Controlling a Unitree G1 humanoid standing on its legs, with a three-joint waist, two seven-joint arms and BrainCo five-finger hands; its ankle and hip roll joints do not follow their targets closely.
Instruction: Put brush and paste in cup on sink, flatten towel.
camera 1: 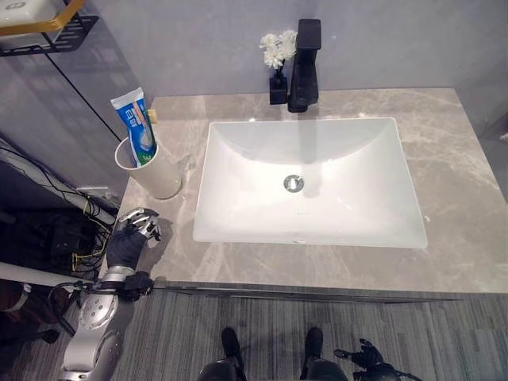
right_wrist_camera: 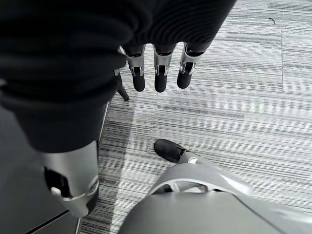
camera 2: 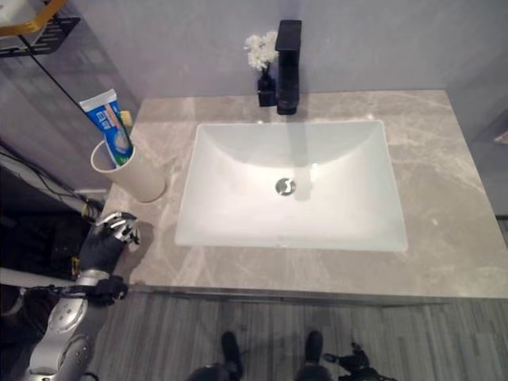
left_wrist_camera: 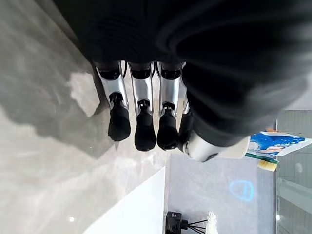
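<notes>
The right hand [right_wrist_camera: 157, 73] hangs low over the striped floor [right_wrist_camera: 234, 97], fingers loosely straight and holding nothing, well away from the work. Far to the left of it and higher up, at the near left corner of the bench [camera 1: 468, 190], the left hand [camera 1: 131, 236] hovers with its fingers [left_wrist_camera: 145, 131] curled nearly shut, also empty, the tips close to the marble but not clearly touching it. Just beyond that hand stands the white cup [camera 1: 155, 171], upright on the bench beside the left rim of the sink [camera 1: 238, 230]; the paste [camera 1: 136, 127], a blue and white tube, stands in it leaning back, and the brush [camera 1: 152, 116] shows as a pale head and thin green handle tucked behind the tube. So the cup part looks done, and the step in hand is judged to be the towel, yet no towel can be made out on the bench. To do it well, the left hand should lift clear of the cup without brushing it, since the tall tube makes it top-heavy, then press any cloth with flat fingers, sweeping outward. Farther back stand the black tap [camera 1: 304, 67] and a small vase of white flowers [camera 1: 277, 49].
</notes>
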